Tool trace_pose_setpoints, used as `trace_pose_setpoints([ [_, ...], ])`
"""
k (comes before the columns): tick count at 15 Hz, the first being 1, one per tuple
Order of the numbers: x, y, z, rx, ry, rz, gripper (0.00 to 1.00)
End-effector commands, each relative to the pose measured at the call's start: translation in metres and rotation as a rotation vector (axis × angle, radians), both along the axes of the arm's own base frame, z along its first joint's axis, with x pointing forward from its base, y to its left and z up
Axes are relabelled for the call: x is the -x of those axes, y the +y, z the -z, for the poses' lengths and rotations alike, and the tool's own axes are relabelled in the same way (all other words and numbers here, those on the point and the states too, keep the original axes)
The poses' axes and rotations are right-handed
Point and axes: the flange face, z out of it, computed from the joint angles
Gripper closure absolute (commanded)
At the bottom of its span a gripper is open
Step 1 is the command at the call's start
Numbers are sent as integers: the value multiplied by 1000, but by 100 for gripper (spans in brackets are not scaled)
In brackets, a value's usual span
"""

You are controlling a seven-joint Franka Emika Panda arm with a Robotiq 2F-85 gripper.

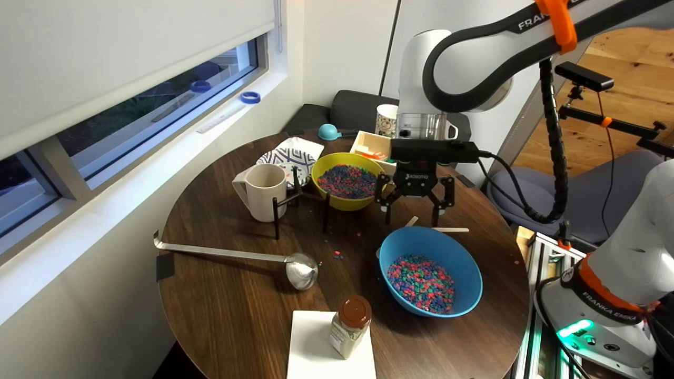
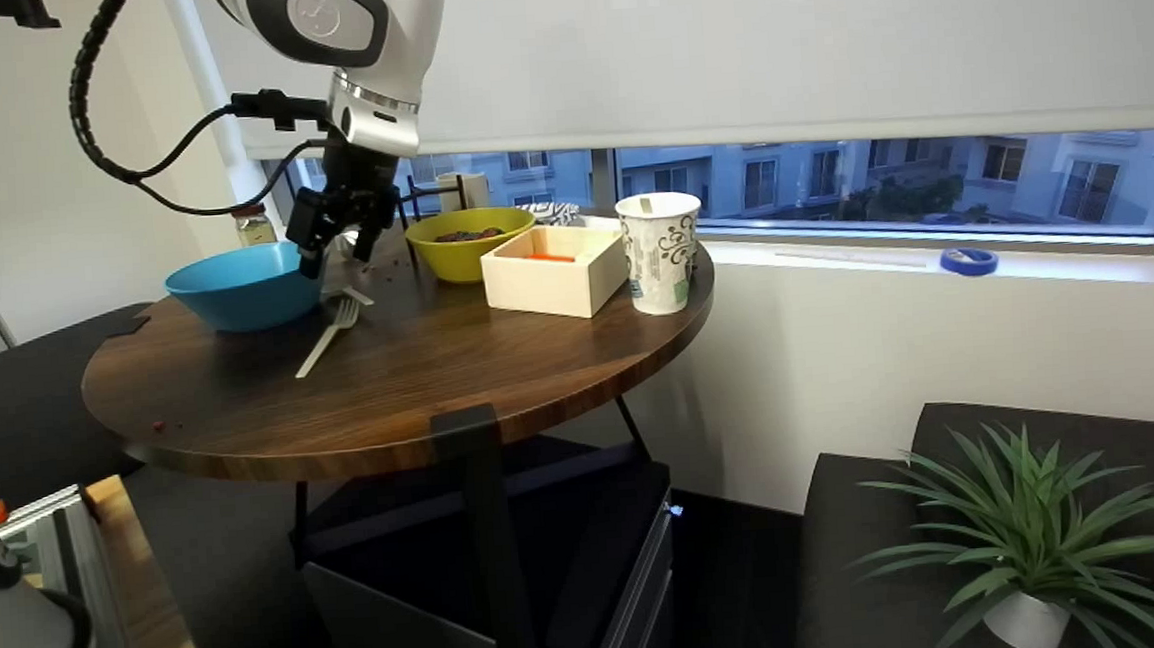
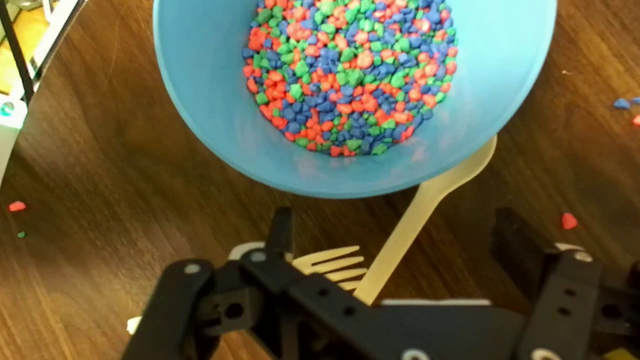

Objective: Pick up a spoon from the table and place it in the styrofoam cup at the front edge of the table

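- In an exterior view: near bowl (image 1: 466,284) at right on round table (image 1: 226,316), pebbles (image 1: 421,284) inside.
- Behind it, leftward: far bowl (image 1: 349,203) holding more pebbles.
- Left of that: mug (image 1: 267,195).
- Before the mug: ladle (image 1: 247,255).
- At front: spice jar (image 1: 350,326) on a flat panel (image 1: 310,337).
- In the wrist view: spoon (image 3: 406,230), head partly under near bowl's rim, fork (image 3: 306,265) just beside.
- In an exterior view: paper cup (image 2: 661,253) right of a box (image 2: 535,291).

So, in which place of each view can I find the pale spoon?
In an exterior view: pale spoon right of centre, handle end showing just above the blue bowl.
In an exterior view: pale spoon left of centre, near the fork.
Wrist view: pale spoon right of centre, slanting, head partly hidden by the blue bowl.
Shared landmark: the blue bowl, in all views.
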Motion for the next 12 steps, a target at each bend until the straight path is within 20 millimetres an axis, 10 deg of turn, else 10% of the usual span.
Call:
trace_pose_setpoints([
  [1, 0, 6, 11, -21, 18, -7, 0],
  [12, -7, 4, 28, 2, -17, 15, 14],
])
